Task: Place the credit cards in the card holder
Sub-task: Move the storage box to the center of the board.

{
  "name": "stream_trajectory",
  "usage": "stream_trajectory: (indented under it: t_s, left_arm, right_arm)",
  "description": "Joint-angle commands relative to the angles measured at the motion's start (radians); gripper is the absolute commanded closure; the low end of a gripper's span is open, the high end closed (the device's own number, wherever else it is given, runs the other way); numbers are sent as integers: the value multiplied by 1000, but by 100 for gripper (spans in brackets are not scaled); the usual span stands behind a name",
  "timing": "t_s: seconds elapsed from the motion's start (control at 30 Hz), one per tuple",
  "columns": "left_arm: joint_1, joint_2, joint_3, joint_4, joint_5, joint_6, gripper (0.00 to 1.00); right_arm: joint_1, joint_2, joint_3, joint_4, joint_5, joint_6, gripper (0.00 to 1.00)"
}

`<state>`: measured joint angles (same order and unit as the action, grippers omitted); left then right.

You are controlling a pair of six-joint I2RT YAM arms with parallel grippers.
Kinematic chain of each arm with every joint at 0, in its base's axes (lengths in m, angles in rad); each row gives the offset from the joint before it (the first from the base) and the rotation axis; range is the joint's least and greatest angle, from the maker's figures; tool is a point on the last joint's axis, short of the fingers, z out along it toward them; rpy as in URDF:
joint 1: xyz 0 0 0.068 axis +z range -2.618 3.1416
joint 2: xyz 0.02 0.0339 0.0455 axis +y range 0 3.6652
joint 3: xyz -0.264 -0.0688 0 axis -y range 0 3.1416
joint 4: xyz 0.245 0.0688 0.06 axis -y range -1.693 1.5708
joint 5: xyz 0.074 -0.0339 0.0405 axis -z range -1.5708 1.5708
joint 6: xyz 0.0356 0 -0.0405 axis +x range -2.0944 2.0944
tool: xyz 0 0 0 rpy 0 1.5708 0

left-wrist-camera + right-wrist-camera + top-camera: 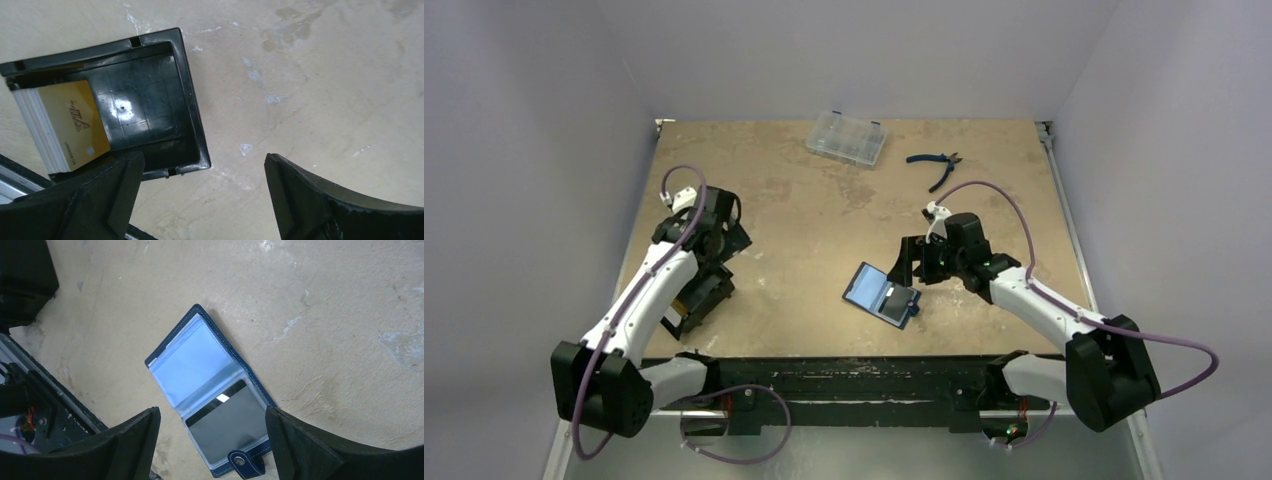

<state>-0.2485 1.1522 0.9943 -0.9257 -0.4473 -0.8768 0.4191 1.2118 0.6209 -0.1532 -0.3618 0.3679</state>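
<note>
Your bench (824, 210) carries the holder (200, 365), lying open. The right end effector (212, 412) hangs directly above the holder, released, with nothing gripped. The left end effector (205, 167), well left of the holder, is also released and empty, just beside the black box (150, 95). Far behind the holder sit a clear case (846, 137) and pliers (936, 165). A stack of cards (65, 125) lies in the box, a gold one on top. One grey card (227, 427) sits in the holder's sleeve.
</note>
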Motion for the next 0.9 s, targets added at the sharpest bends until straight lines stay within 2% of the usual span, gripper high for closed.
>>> stream_trajectory:
  t_s: [0.0, 0.23, 0.53, 0.87]
  left_arm:
    - [70, 67, -59, 135, 98, 4, 2]
    - [93, 172, -107, 319, 99, 27, 11]
    - [117, 318, -57, 410, 125, 116, 18]
    - [132, 413, -4, 567, 191, 274, 18]
  right_arm:
    - [2, -26, 8, 47, -47, -20, 15]
    - [3, -25, 2, 57, -50, -17, 15]
    - [3, -20, 2, 52, -42, -16, 15]
    - [2, 11, 12, 51, -45, -17, 15]
